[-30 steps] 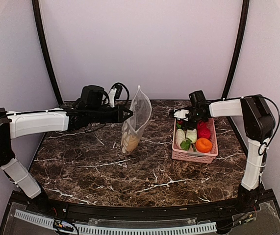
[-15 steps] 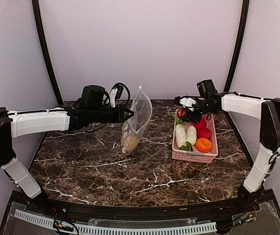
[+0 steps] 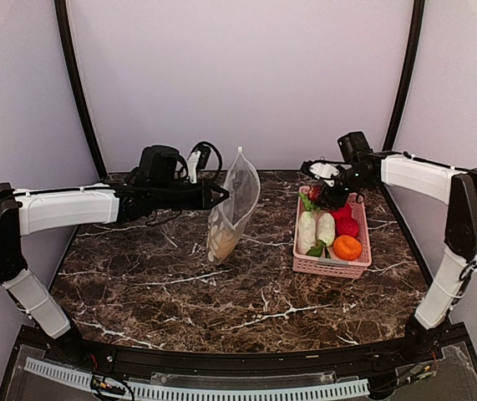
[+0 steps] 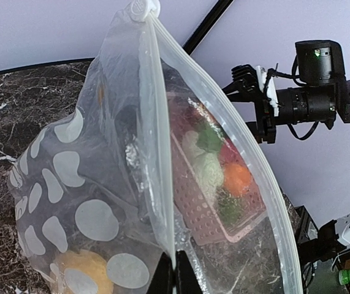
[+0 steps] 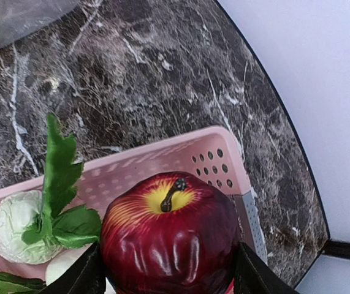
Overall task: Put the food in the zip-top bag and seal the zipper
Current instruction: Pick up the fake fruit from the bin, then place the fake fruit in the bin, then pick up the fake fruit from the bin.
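Observation:
The clear dotted zip-top bag (image 3: 231,210) stands on the table's middle with its mouth up; a yellowish piece (image 4: 79,272) lies in its bottom. My left gripper (image 3: 219,195) is shut on the bag's mouth edge with the zipper strip (image 4: 162,147). My right gripper (image 3: 325,185) is shut on a dark red apple (image 5: 170,236) and holds it above the far end of the pink basket (image 3: 330,266). In the basket lie two white radishes (image 3: 317,230) with green leaves, two red pieces (image 3: 347,225) and an orange (image 3: 347,247).
The bag's white slider tab (image 4: 143,7) sits at the top corner of the mouth. A curved black frame (image 3: 76,83) and pale walls close in the back and sides. Dark marble tabletop (image 3: 180,292) spreads in front of bag and basket.
My right gripper has risen out of the basket's far end with the red apple and moved slightly back and right. The left gripper and the bag have stayed still.

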Robot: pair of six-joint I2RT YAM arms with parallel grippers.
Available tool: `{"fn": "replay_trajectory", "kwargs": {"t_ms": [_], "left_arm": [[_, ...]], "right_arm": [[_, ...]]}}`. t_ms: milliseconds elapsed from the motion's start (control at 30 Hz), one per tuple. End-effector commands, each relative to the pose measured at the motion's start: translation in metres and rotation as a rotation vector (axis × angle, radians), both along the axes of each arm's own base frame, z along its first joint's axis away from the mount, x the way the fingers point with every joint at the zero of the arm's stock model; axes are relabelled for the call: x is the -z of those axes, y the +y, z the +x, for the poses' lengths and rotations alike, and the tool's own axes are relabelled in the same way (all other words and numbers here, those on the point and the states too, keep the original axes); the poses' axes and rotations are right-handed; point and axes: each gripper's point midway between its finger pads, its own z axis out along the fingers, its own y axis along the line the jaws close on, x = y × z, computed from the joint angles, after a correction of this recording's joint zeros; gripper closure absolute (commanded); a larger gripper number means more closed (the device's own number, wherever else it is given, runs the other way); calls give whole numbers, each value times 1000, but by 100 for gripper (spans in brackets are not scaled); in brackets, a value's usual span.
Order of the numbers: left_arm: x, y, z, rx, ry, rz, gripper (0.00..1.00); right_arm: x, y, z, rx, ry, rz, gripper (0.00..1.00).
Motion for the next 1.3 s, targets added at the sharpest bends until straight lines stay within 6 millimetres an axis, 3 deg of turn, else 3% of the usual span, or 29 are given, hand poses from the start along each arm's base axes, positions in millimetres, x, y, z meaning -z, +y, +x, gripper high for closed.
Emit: {"fn": "replay_trajectory", "kwargs": {"t_ms": [0, 167, 300, 433, 900, 1267], "left_arm": [[-6, -4, -2, 16, 5, -10, 99], [-4, -4, -1, 17, 9, -10, 99], [-1, -5, -1, 18, 17, -8, 99], [-1, -5, -1, 19, 16, -6, 99], [-6, -5, -3, 28, 11, -18, 99], [-4, -5, -3, 26, 13, -14, 99]], "right_arm": [[40, -35, 5, 148, 135, -103, 44], [60, -47, 7, 223, 222, -120, 40], [73, -42, 15, 249, 290, -102, 29], [82, -37, 21, 267, 360, -63, 25], [45, -24, 28, 289, 456, 158, 18], [73, -25, 42, 393, 506, 168, 20]]}}
